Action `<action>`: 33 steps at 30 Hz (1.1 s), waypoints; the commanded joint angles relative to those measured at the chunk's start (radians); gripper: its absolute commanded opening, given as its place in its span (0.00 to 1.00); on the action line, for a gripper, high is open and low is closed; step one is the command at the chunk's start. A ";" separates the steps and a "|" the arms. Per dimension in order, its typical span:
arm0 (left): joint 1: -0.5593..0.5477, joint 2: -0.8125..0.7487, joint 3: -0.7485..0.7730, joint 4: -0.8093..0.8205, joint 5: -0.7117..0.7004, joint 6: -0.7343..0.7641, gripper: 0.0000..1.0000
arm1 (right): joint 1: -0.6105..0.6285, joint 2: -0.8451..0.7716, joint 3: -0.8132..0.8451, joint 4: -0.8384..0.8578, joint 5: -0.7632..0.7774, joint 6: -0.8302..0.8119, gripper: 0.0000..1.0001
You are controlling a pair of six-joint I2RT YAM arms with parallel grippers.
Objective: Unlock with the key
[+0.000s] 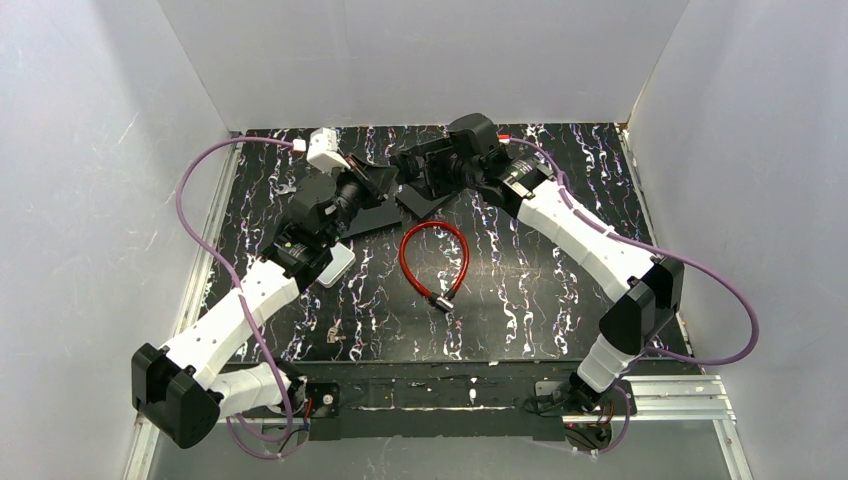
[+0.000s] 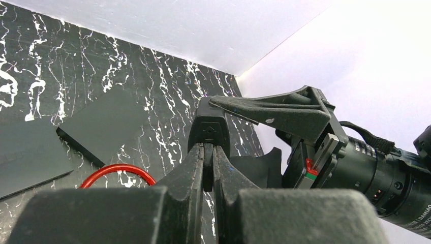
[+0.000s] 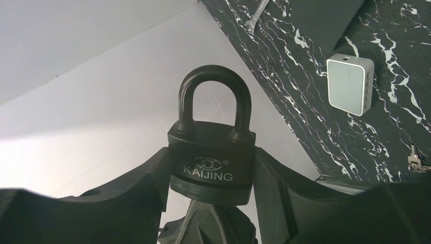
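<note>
Currently right gripper (image 3: 211,152) clamps the padlock (image 3: 213,175) by its sides, shackle (image 3: 214,74) closed. The left gripper (image 2: 207,150) is pinched shut at its underside; whether it holds anything, can't tell. The key (image 3: 414,161) lies on the table (image 3: 315,101) near the white box (image 3: 348,84). Keep padlock steady and come at its underside straight.

White walls (image 1: 420,60), black table (image 1: 545,300) — white-veined

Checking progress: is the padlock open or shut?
Shut: both shackle legs sit in the padlock body, gripped by the right claw.

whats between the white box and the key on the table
Nothing: bare marbled table between white box and key, clearest in the right wrist view.
</note>
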State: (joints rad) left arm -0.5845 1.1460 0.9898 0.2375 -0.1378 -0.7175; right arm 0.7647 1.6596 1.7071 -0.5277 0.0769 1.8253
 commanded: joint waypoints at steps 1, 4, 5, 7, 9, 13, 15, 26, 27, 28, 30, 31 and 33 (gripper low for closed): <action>-0.006 -0.001 -0.031 0.004 0.060 0.041 0.00 | 0.067 -0.048 0.049 0.174 -0.168 0.046 0.01; -0.005 -0.008 -0.034 0.007 0.116 0.104 0.00 | 0.067 -0.047 0.053 0.148 -0.193 0.056 0.01; -0.005 -0.008 -0.034 0.009 0.133 0.128 0.00 | 0.067 -0.044 0.061 0.135 -0.201 0.055 0.01; -0.005 -0.008 -0.033 0.009 0.193 0.163 0.00 | 0.067 -0.034 0.067 0.135 -0.222 0.053 0.01; -0.005 -0.010 -0.035 0.011 0.231 0.192 0.00 | 0.067 -0.023 0.073 0.146 -0.247 0.043 0.01; -0.005 -0.020 -0.045 0.023 0.305 0.246 0.00 | 0.067 -0.007 0.108 0.097 -0.256 0.006 0.01; -0.005 -0.023 -0.047 0.023 0.339 0.291 0.00 | 0.067 -0.001 0.121 0.082 -0.254 -0.002 0.01; -0.005 -0.025 -0.062 0.019 0.386 0.394 0.00 | 0.067 0.019 0.161 0.054 -0.289 -0.016 0.01; -0.005 -0.024 -0.062 0.019 0.392 0.401 0.00 | 0.067 0.020 0.163 0.051 -0.290 -0.017 0.01; -0.005 -0.023 -0.062 0.019 0.398 0.413 0.00 | 0.067 0.021 0.167 0.046 -0.292 -0.020 0.01; -0.005 -0.027 -0.064 0.019 0.405 0.443 0.00 | 0.067 0.023 0.176 0.035 -0.292 -0.031 0.01; -0.005 -0.029 -0.066 0.019 0.407 0.458 0.00 | 0.067 0.025 0.179 0.030 -0.293 -0.039 0.01; -0.005 -0.034 -0.069 0.019 0.415 0.495 0.00 | 0.067 0.023 0.179 0.028 -0.297 -0.044 0.01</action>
State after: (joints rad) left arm -0.5526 1.1000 0.9394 0.2478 0.0898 -0.3033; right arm 0.7662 1.6988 1.7802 -0.6704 -0.0029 1.7994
